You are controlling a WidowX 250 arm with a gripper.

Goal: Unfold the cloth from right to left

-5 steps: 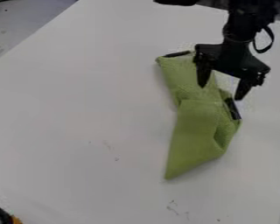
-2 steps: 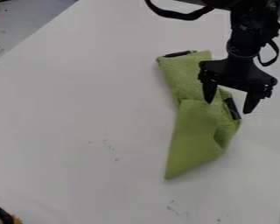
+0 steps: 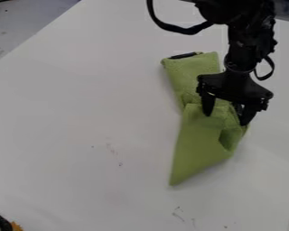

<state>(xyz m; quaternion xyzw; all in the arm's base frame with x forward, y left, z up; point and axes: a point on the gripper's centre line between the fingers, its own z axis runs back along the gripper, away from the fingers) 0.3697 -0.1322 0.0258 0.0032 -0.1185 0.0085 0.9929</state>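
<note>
The green cloth (image 3: 198, 144) lies folded on the white table (image 3: 81, 117), right of the middle, long from top to bottom and tapering to a point at its lower end. A dark strip (image 3: 183, 56) marks its upper edge. The black gripper (image 3: 225, 120) hangs over the cloth's right part, jaws spread; contact with the cloth cannot be determined.
</note>
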